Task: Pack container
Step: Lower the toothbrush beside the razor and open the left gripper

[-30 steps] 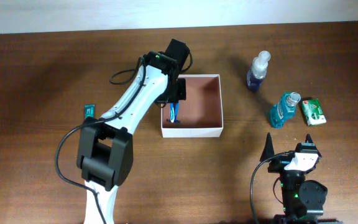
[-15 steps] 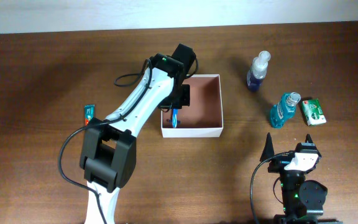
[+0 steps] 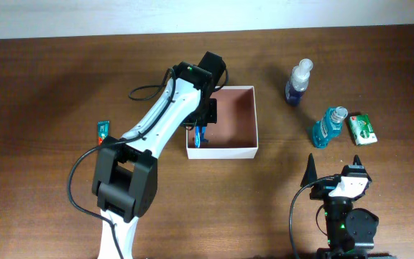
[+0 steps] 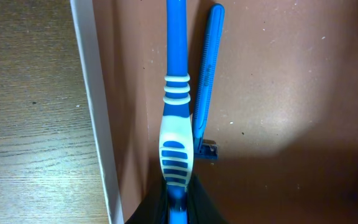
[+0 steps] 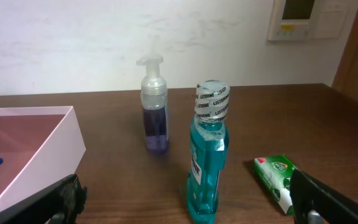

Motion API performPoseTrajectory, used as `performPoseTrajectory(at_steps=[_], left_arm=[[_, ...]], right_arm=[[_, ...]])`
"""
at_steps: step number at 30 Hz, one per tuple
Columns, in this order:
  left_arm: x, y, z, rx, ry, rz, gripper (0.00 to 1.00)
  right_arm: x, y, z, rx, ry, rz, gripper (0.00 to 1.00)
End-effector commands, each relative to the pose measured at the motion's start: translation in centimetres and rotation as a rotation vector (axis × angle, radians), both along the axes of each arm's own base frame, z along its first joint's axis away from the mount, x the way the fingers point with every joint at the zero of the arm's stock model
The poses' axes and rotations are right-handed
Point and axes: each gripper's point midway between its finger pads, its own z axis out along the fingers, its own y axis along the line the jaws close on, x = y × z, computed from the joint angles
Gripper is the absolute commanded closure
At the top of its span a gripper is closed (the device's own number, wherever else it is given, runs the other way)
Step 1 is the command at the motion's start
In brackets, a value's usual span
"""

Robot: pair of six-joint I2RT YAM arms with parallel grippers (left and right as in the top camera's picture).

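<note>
The container (image 3: 244, 119) is a square white-walled box with a pinkish-brown floor, at the table's middle. My left gripper (image 3: 203, 119) is inside it by the left wall (image 4: 95, 106), shut on the handle end of a blue and white toothbrush (image 4: 178, 124) that is held above the floor. The fingers (image 4: 178, 208) show at the bottom of the left wrist view. A blue razor (image 4: 207, 93) lies on the floor just right of the toothbrush. My right gripper (image 3: 334, 171) is open and empty near the front right edge.
A teal mouthwash bottle (image 3: 328, 128), a purple pump bottle (image 3: 298, 83) and a green packet (image 3: 363, 129) stand right of the container; all three show in the right wrist view. A small teal tube (image 3: 103, 129) lies at the left.
My left gripper has shifted a little toward the front inside the container, with the toothbrush still in it. The right arm has not moved.
</note>
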Motion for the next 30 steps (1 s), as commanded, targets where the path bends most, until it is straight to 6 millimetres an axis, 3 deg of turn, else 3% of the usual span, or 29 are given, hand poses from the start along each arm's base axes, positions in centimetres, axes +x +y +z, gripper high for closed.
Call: performPoseTrajectory(at_steps=[1, 14, 18, 30], left_arm=[[0.24, 0.26, -0.25, 0.016, -0.006, 0.02, 0.92], [-0.39, 0.55, -0.47, 0.026, 0.02, 0.033, 0.92], [-0.39, 0.55, -0.47, 0.026, 0.02, 0.033, 0.84], [-0.33, 0.53, -0.45, 0.025, 0.018, 0.033, 0.84]], right_arm=[[-0.05, -0.31, -0.28, 0.001, 0.006, -0.015, 0.02], [-0.05, -0.31, -0.28, 0.001, 0.006, -0.015, 0.02], [-0.05, -0.31, -0.28, 0.001, 0.006, -0.015, 0.02], [-0.05, -0.31, -0.28, 0.001, 0.006, -0.015, 0.02]])
